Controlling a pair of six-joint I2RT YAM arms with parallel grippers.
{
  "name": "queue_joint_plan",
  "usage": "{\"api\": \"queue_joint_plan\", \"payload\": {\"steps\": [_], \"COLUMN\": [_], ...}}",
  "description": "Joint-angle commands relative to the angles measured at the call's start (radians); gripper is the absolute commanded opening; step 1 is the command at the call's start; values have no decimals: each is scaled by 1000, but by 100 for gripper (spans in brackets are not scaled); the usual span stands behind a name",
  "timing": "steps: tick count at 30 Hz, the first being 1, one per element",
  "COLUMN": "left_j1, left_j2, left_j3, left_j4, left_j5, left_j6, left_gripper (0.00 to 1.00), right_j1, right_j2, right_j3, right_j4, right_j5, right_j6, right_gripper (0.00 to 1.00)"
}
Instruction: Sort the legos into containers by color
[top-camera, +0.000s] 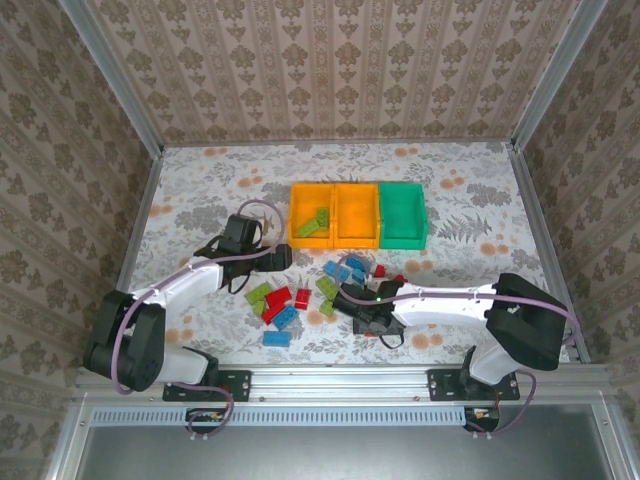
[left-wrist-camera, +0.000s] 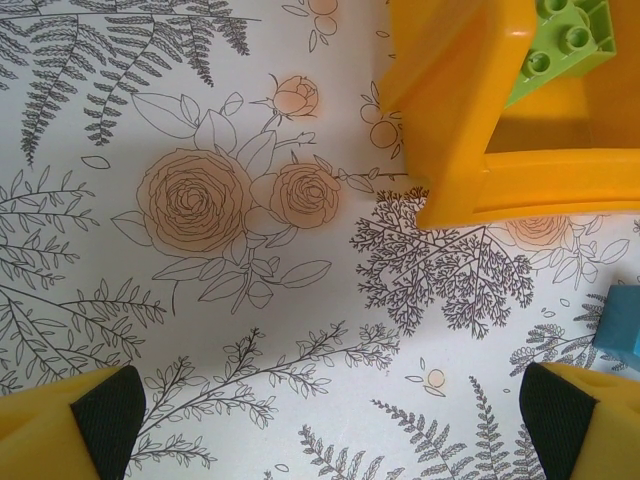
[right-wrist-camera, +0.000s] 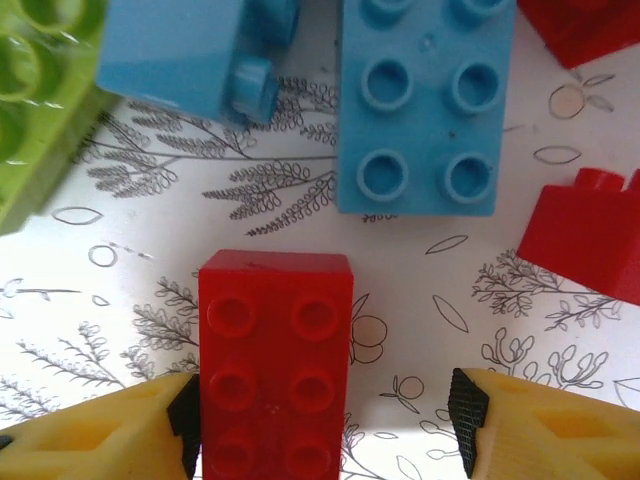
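Three containers stand in a row at mid-table: an orange bin (top-camera: 311, 216) holding green legos (top-camera: 313, 223), a second orange bin (top-camera: 357, 215) and a green bin (top-camera: 403, 214). Red, blue and light green legos lie scattered in front of them (top-camera: 281, 305). My right gripper (top-camera: 358, 296) (right-wrist-camera: 322, 420) is low over this pile, open around a red brick (right-wrist-camera: 275, 350). Its left pad touches the brick, while the right pad stands clear of it. Two blue bricks (right-wrist-camera: 418, 100) lie just ahead. My left gripper (top-camera: 275, 258) (left-wrist-camera: 330, 410) is wide open over bare cloth beside the left orange bin's corner (left-wrist-camera: 455, 130).
A flowered cloth (top-camera: 200, 190) covers the table, with patterned walls on three sides. A green brick (right-wrist-camera: 30, 110) lies left of the right gripper and red bricks (right-wrist-camera: 590, 240) lie to its right. A blue brick (left-wrist-camera: 620, 325) shows at the right edge of the left wrist view.
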Motion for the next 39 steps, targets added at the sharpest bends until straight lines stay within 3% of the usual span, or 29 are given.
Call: {"api": "queue_joint_plan", "payload": {"steps": [1,6,11,16,19,24,29,33,39], "left_j1": [-8,-12,-14,-16,-17,-18,-55,-74,-98], "left_j2": [13,11,11,8,8,-1,3,4,9], "left_j3": [21,29,33,36,41,46,51,51,55], "left_j4": [-2,-7,-11,-12,-8,-8,-6,-24,-69], "left_j5": [1,0,-3,-4,-3,2,17,13,25], "left_j6": [18,19,20,22,21,22,28,38,47], "left_gripper": [100,100,100,100,100,100,100,100,100], "right_j1": [3,3,3,-46,-160,-470,-647,-698,-769], "right_j2": [30,70,8,-137,-234,-282,-84,138,358], "right_j3": [-6,14,5,48,68,101,273,482,666], "right_j4": [63,68,70,-3,8,110,158,75,22], "right_j5": [-28,-47,-25,43,35,-57,-113,-70,-61], "right_j6": [14,-4,-23,-110,-212,-398,-563,-691,-748], "right_gripper": [63,48,30,27,27,26,26,25,26]}}
